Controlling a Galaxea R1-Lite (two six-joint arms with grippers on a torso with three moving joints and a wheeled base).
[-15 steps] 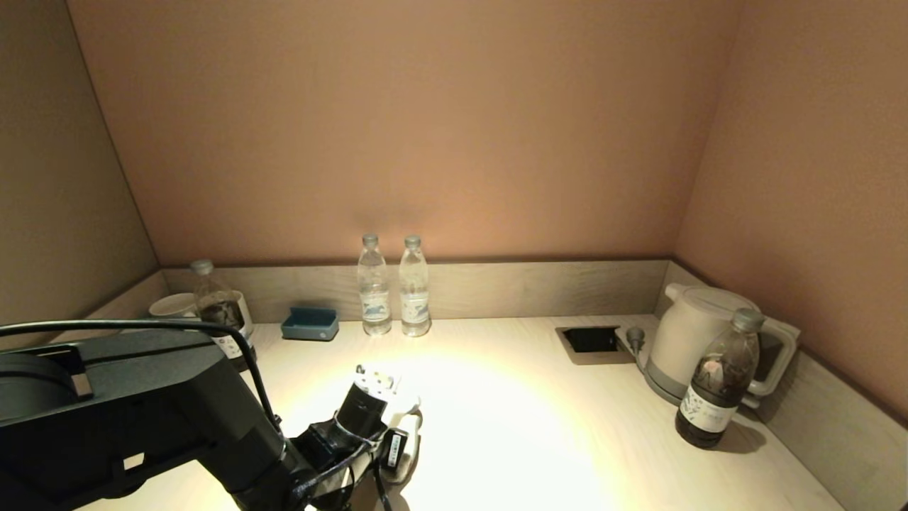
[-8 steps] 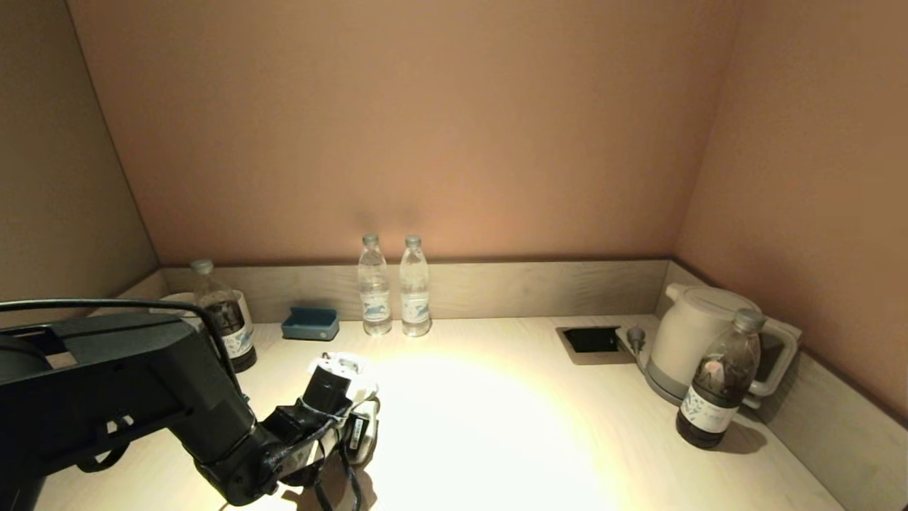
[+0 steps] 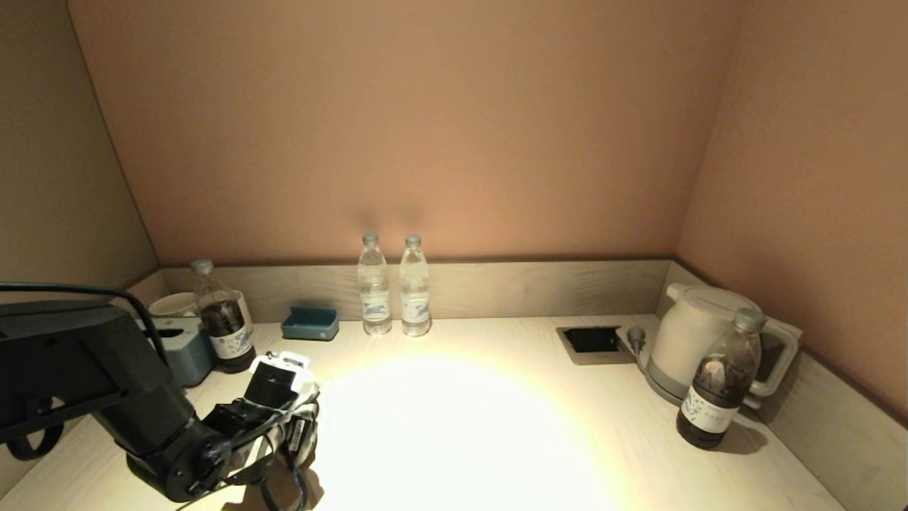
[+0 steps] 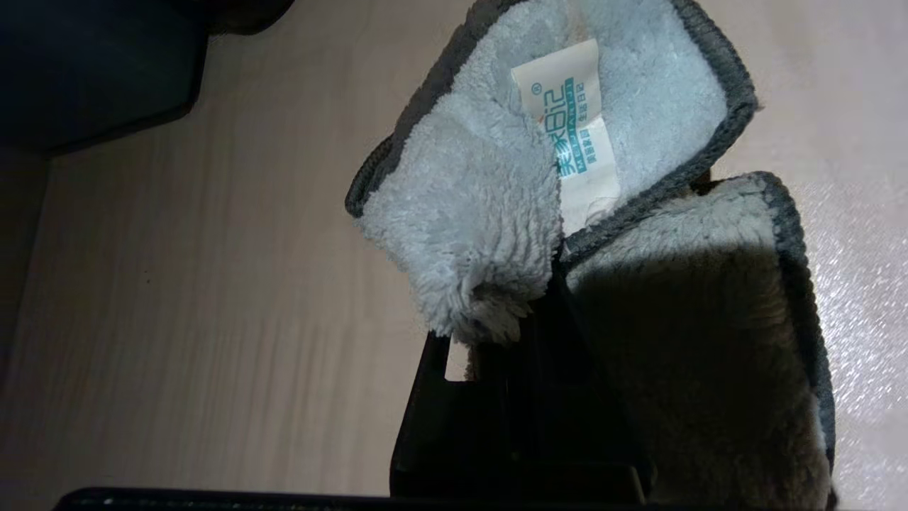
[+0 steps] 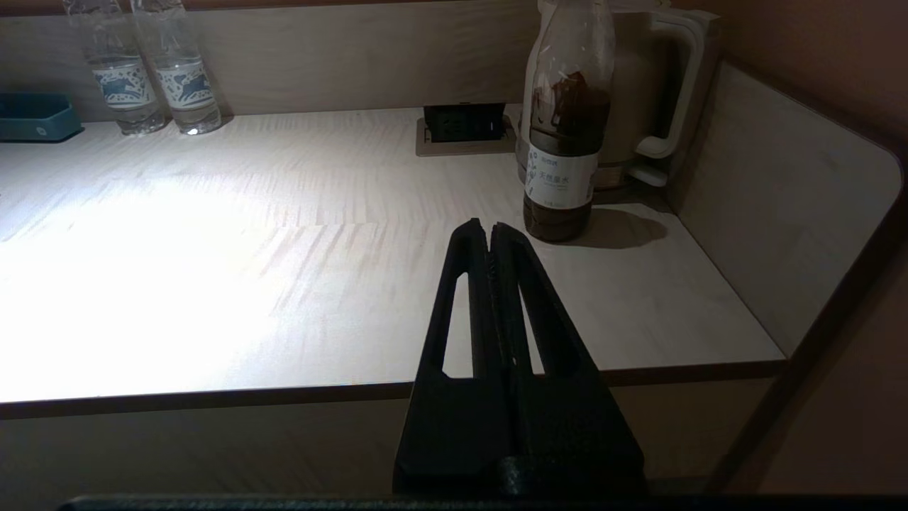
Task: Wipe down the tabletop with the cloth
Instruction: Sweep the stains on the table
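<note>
A fluffy grey cloth [image 4: 489, 213] with a dark hem and a white label is pinched in my left gripper [image 4: 511, 319] and pressed on the pale wooden tabletop [image 3: 482, 426]. In the head view the left gripper [image 3: 284, 365] is at the table's front left, close to a dark tea bottle [image 3: 221, 326], with the cloth [image 3: 301, 419] bunched under it. My right gripper [image 5: 489, 231] is shut and empty, held off the table's front right edge, out of the head view.
Two clear water bottles [image 3: 394, 287] and a blue tray [image 3: 310, 323] stand at the back. A grey box [image 3: 181, 351] and white cup [image 3: 170, 305] stand back left. A white kettle [image 3: 699, 337], a dark bottle [image 3: 716, 383] and a socket recess [image 3: 590, 339] are on the right.
My left gripper has dragged the cloth across the table to the left and a little toward the back, from near the centre front to beside the left tea bottle.
</note>
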